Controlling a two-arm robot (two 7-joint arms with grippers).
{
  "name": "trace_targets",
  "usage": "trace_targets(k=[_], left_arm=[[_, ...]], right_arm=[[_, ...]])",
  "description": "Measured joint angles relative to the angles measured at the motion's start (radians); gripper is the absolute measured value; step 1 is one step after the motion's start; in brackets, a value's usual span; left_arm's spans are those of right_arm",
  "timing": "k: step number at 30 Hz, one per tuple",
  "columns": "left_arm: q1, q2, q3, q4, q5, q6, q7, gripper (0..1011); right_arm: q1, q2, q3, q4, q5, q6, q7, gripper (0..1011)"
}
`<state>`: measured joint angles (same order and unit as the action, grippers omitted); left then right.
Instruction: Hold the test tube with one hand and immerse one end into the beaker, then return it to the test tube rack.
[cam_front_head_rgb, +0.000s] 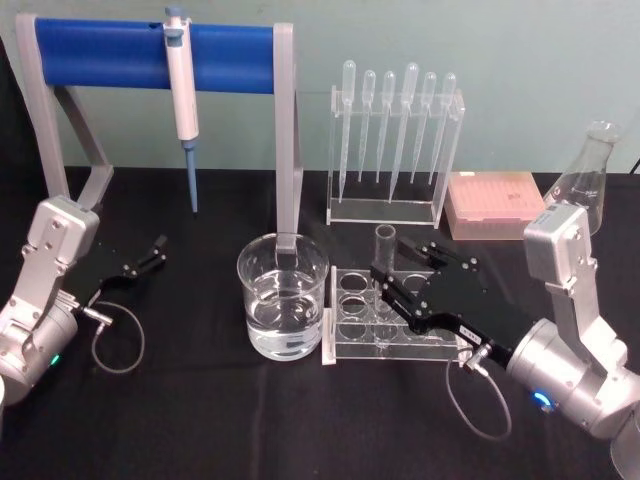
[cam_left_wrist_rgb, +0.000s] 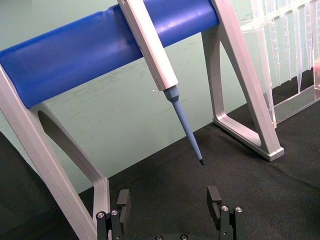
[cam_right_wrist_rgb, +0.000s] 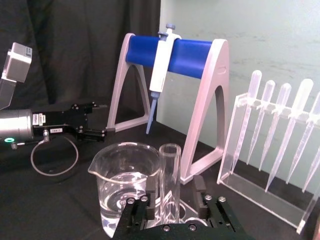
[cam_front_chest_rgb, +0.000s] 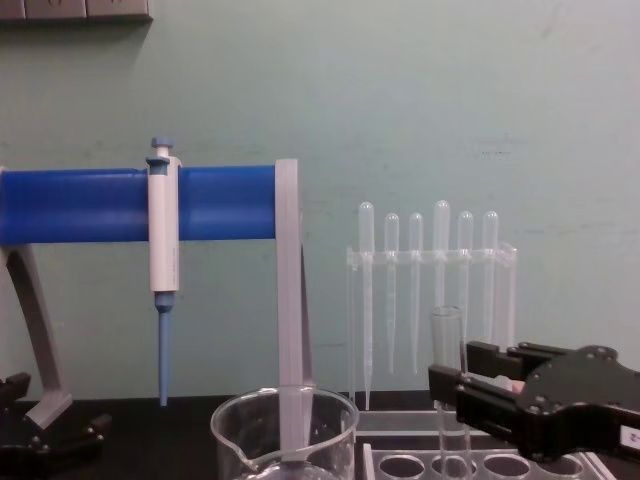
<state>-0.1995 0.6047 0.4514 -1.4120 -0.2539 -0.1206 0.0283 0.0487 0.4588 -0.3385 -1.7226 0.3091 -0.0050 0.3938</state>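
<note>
Head view: test tube (cam_front_head_rgb: 385, 262) upright in a clear acrylic rack (cam_front_head_rgb: 392, 322), long axis vertical, open rim up, rounded end down in a back-row hole. Right hand (cam_front_head_rgb: 397, 270) at the tube from the right, black fingers either side of the glass, apparently opening around it though contact is hard to judge here. Small white label on that hand, writing too small to read. Beaker (cam_front_head_rgb: 284, 296) just left of the rack, part-filled with clear liquid. Left hand (cam_front_head_rgb: 157, 248) low on the left of the black counter (cam_front_head_rgb: 200, 420), well apart from the glassware, fingers wide apart, grasping nothing. Behind: a blue-barred stand (cam_front_head_rgb: 150, 45) carrying a pipettor (cam_front_head_rgb: 182, 100), a pipette holder (cam_front_head_rgb: 395, 150), a pink tip box (cam_front_head_rgb: 495, 205), a flask (cam_front_head_rgb: 588, 175).

Left wrist view: left hand (cam_left_wrist_rgb: 170, 202) released, fingertips spread with bare counter between them; pipettor tip hanging ahead.

Right wrist view: tube standing vertical between the right hand's fingers (cam_right_wrist_rgb: 150, 187), rim uppermost, right pad clear of the glass. Beaker just beside it, spout pointing left. Left hand farther off, its white label with dark printing, unreadable.

Chest view: tube upright above the rack holes, right hand opening around its middle from the right edge; beaker rim at lower centre.
</note>
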Motion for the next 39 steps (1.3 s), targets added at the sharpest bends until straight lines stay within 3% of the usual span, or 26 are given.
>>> trace_targets(k=[11,15,18,24,28,31,35,39], left_arm=[[0.0,0.0,0.0,0.0,0.0,0.0,0.0,1000],[0.0,0.0,0.0,0.0,0.0,0.0,0.0,1000],[0.0,0.0,0.0,0.0,0.0,0.0,0.0,1000],[0.0,0.0,0.0,0.0,0.0,0.0,0.0,1000],[0.0,0.0,0.0,0.0,0.0,0.0,0.0,1000],[0.0,0.0,0.0,0.0,0.0,0.0,0.0,1000],[0.0,0.0,0.0,0.0,0.0,0.0,0.0,1000],[0.0,0.0,0.0,0.0,0.0,0.0,0.0,1000]], right_arm=[[-0.161,0.059,0.059,-0.147,0.029,0.061,-0.032,804],[-0.223,0.086,0.119,-0.181,0.022,0.065,-0.07,909],[-0.238,0.09,0.155,-0.176,-0.001,0.074,-0.103,970],[-0.227,0.084,0.211,-0.121,-0.05,0.093,-0.166,1003],[-0.2,0.07,0.223,-0.086,-0.094,0.101,-0.204,1003],[-0.185,0.058,0.225,-0.07,-0.125,0.102,-0.231,1003],[-0.141,0.039,0.203,-0.031,-0.224,0.123,-0.295,1003],[-0.098,0.025,0.176,0.015,-0.285,0.14,-0.315,1003]])
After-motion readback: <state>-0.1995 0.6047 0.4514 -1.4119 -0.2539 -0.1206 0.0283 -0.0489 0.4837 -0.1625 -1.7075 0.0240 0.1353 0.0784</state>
